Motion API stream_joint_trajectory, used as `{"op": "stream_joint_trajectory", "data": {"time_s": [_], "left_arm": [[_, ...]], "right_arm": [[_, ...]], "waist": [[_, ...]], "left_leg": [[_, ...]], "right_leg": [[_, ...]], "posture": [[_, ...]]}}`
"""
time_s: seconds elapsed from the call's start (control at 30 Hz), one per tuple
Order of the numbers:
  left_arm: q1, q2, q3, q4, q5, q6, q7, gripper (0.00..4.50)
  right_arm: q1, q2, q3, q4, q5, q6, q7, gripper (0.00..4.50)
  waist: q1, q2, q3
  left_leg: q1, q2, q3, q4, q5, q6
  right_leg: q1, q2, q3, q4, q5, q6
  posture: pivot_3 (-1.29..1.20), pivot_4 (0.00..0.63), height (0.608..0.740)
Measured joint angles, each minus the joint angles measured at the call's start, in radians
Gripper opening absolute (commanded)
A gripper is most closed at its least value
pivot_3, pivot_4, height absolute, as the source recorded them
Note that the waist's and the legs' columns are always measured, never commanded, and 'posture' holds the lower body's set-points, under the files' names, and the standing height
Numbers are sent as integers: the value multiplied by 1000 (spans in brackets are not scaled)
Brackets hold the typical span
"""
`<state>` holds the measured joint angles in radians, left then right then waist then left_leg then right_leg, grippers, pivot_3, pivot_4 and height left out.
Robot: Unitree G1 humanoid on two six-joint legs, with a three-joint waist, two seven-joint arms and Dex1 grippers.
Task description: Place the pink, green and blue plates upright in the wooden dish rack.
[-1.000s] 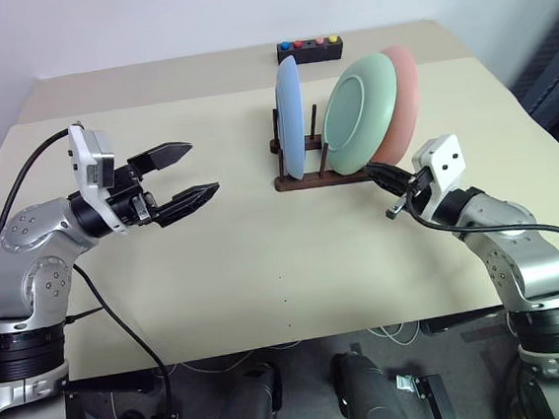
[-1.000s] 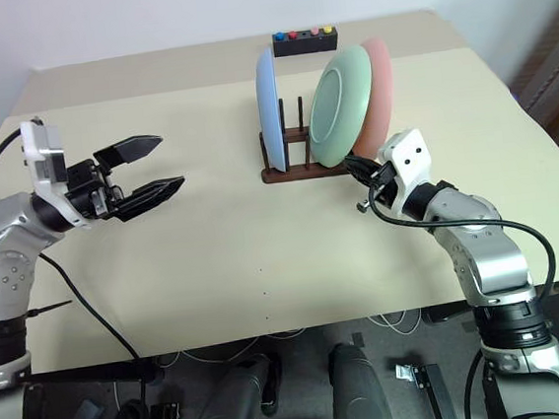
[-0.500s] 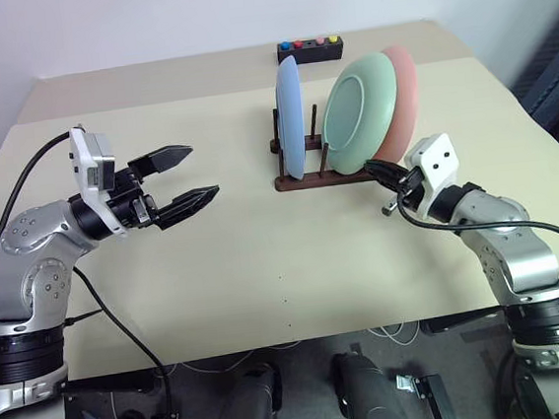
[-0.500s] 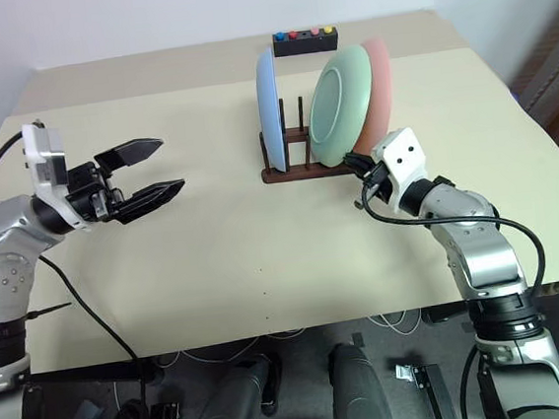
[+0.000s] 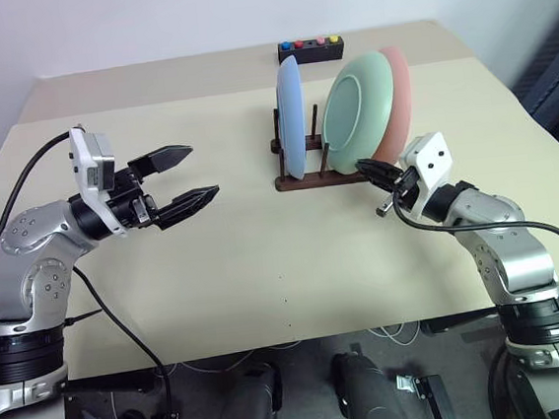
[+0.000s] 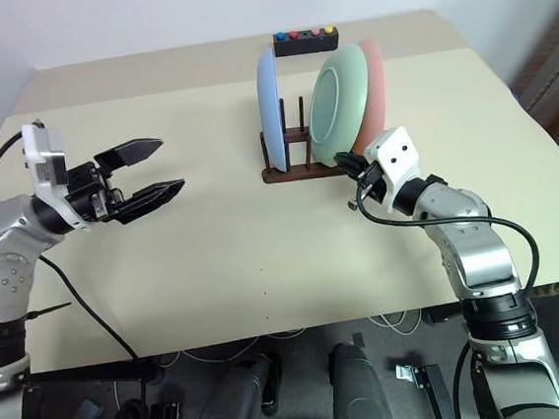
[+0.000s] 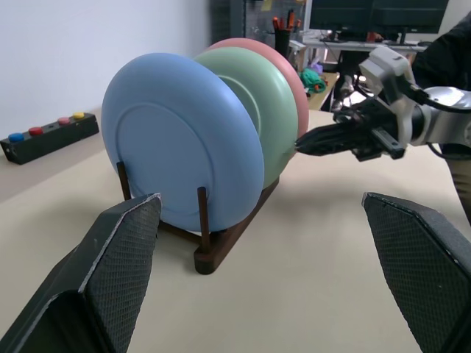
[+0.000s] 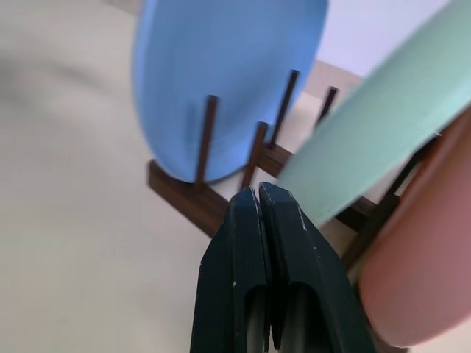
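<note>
From my remote seat at the controls, the nearest thing to me is the bare cream table (image 5: 266, 270), with an arm on either side. On the left, the left gripper (image 5: 189, 177) hangs above the tabletop with its two black fingers spread wide and nothing between them, pointing across toward the rack but well apart from it. On the right, the right gripper (image 5: 368, 172) has its fingers pressed tightly together — no gap shows between them in the right wrist view — and holds nothing; its tip sits at the lower edge of the green plate (image 5: 361, 112), at the right end of the wooden dish rack (image 5: 308, 179). I cannot tell whether the tip actually touches the plate.

Beyond the grippers, the rack stands toward the far middle of the table with all three plates in it. The blue plate (image 5: 290, 117) stands nearly upright between the pegs at the rack's left end. The green plate leans tilted toward the right end, and the pink plate (image 5: 399, 94) rests just behind it — the two sit close together, the pink rim showing past the green one.

Farthest back, near the table's rear edge, lies a small black box (image 5: 310, 48) with coloured buttons.
</note>
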<state>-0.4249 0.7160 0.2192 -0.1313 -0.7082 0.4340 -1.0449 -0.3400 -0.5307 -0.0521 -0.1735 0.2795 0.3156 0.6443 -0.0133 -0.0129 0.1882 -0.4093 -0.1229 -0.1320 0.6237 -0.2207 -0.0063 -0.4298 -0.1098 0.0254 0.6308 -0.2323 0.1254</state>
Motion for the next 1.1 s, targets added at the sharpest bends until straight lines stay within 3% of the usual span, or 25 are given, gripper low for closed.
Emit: {"op": "stream_joint_trajectory", "data": {"time_s": [0.23,1.1], "left_arm": [[0,1,1,-1,0,0,-1,4500],[0,1,1,-1,0,2,3,4500]], "right_arm": [[48,-74,2,21,-72,-26,18,37],[-56,-38,29,115,-158,-109,-44,37]], "waist": [[1,0,0],[0,0,0]], "left_leg": [[0,0,0,1,0,0],[0,0,0,2,0,0]], "right_leg": [[1,0,0,0,0,0],[1,0,0,0,0,0]], "posture": [[0,150,740],[0,150,740]]}}
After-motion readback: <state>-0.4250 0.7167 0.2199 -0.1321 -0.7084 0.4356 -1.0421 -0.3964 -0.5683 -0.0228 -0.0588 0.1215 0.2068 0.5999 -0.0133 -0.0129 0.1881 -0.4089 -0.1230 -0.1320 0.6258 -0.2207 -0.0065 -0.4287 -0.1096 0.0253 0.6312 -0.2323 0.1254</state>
